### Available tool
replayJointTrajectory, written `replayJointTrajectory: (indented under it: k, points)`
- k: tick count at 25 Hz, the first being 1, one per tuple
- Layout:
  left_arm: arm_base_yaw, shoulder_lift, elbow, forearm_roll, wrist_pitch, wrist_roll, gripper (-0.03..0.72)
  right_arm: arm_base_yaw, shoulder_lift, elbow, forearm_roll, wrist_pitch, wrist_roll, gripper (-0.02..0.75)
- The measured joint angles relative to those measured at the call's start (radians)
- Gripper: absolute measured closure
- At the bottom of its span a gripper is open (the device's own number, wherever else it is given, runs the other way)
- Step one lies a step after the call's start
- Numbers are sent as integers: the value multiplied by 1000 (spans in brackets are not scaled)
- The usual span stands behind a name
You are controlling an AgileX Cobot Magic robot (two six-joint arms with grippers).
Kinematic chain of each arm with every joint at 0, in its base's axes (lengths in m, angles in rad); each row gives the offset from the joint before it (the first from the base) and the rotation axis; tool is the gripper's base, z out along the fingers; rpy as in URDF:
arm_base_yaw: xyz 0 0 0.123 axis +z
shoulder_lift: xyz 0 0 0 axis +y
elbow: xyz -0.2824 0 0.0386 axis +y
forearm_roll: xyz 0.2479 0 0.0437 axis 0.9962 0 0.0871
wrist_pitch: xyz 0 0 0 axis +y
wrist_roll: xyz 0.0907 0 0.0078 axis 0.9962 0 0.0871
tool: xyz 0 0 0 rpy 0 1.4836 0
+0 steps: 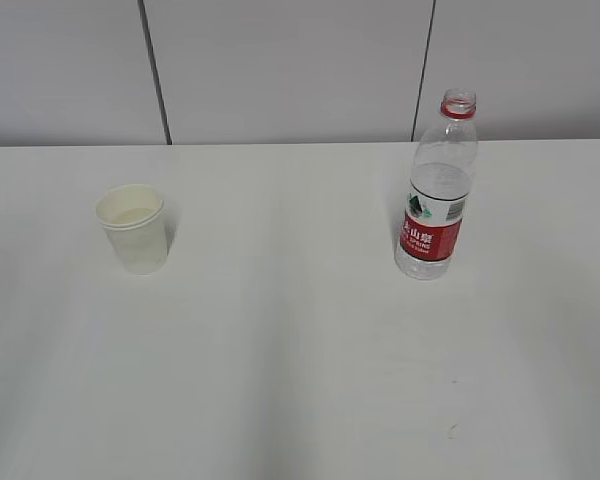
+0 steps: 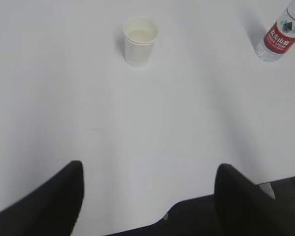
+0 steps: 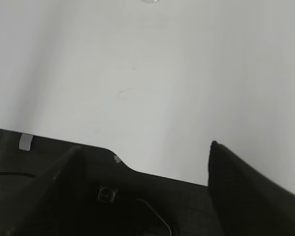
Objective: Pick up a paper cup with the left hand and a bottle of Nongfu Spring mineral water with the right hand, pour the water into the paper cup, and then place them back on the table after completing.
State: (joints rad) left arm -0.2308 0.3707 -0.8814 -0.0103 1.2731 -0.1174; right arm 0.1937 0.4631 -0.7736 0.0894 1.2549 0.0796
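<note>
We see the paper cup (image 1: 132,229) standing upright on the left part of the table (image 1: 300,380), and the bottle (image 1: 437,190) standing upright on the right part, well apart from each other. The bottle has no cap; only the red ring stays on its neck. The water (image 1: 440,185) fills it only to about the upper edge of the label. Inside the cup there seems to be some liquid, but we cannot tell this for sure.

We judge two readings possible: either nothing is started, or the pouring is finished and both things are put back. The partly filled bottle and the possible liquid in the cup speak a little for the second one. The pictures alone do not decide it.

In the exterior view no arm appears at all. In the left wrist view the left gripper (image 2: 147,196) is spread, with nothing between its fingers, near the table edge; the cup (image 2: 140,40) lies far ahead of it, slightly to the left of its middle line. The bottle (image 2: 281,37) is at the top right corner there.

The right hand (image 3: 145,191) is also spread and empty, at the near table edge. Only a small transparent piece at the top border, probably the bottle base (image 3: 150,1), is visible, well apart from the fingers.
</note>
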Motion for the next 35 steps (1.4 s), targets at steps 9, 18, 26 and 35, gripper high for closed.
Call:
replayJointTrajectory:
  k: [9, 18, 26, 35]
  points:
    - [0, -93, 55, -9, 3, 5, 197, 0, -316, 90, 0, 12, -103, 164]
    - [0, -295, 193, -26, -22, 51, 199, 0, -482, 176, 0, -57, -130, 164]
    - [0, -382, 279, -26, -48, 93, 199, 0, -482, 248, 11, -110, -168, 164]
    - [0, -383, 357, -25, -160, 100, 199, 0, -482, 280, 7, -113, -177, 165]
